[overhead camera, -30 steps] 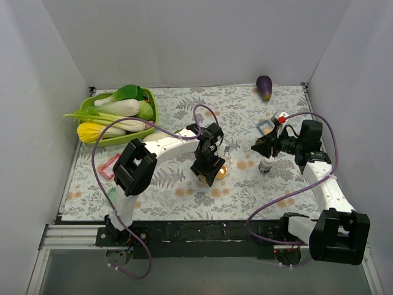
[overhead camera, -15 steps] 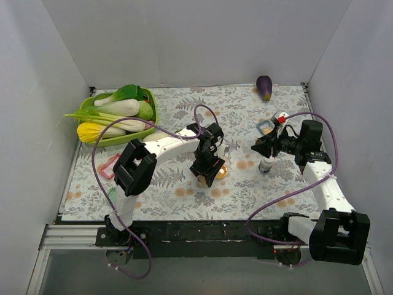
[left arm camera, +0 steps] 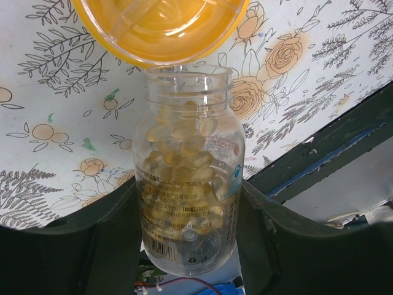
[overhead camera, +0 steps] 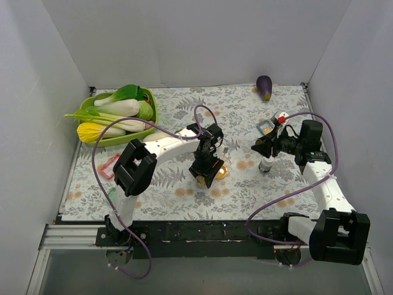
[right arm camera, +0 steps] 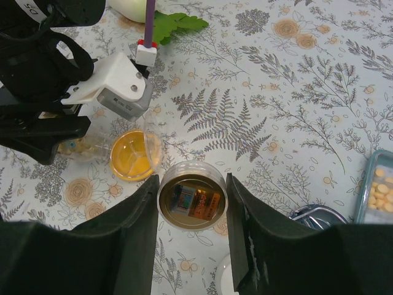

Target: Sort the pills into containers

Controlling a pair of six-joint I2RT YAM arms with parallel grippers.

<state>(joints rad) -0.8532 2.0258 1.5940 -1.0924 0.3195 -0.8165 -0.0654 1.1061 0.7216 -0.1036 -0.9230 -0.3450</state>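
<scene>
Flower-printed tabletop (overhead camera: 184, 110), white walls around it. From the top camera, a green tray (overhead camera: 120, 140) of leafy vegetables sits at 10 o'clock and an eggplant (overhead camera: 264, 87) at 1. My left gripper (overhead camera: 206, 174) is at centre, with the amber dish (overhead camera: 221, 171) against its 3 o'clock side. My right gripper (overhead camera: 265, 155) is further out at 3, pinching a round jar (overhead camera: 266, 165). A blue-rimmed tray (overhead camera: 265, 127) lies just past it.

On the left wrist view, the fingers (left arm camera: 67, 246) are clamped on a clear, uncapped capsule bottle (left arm camera: 187, 141) packed with yellow softgels. Its mouth meets the amber dish's rim at 12 o'clock. That dish is shallow, round and translucent orange-yellow, with moulded ribs showing. I can't tell whether any capsule lies in it.

On the right wrist view, the fingers grip the round jar end-on, and a label shows inside it. The amber dish sits just beside it at 10 o'clock. The blue-rimmed tray, holding pale tablets, is at 3.
</scene>
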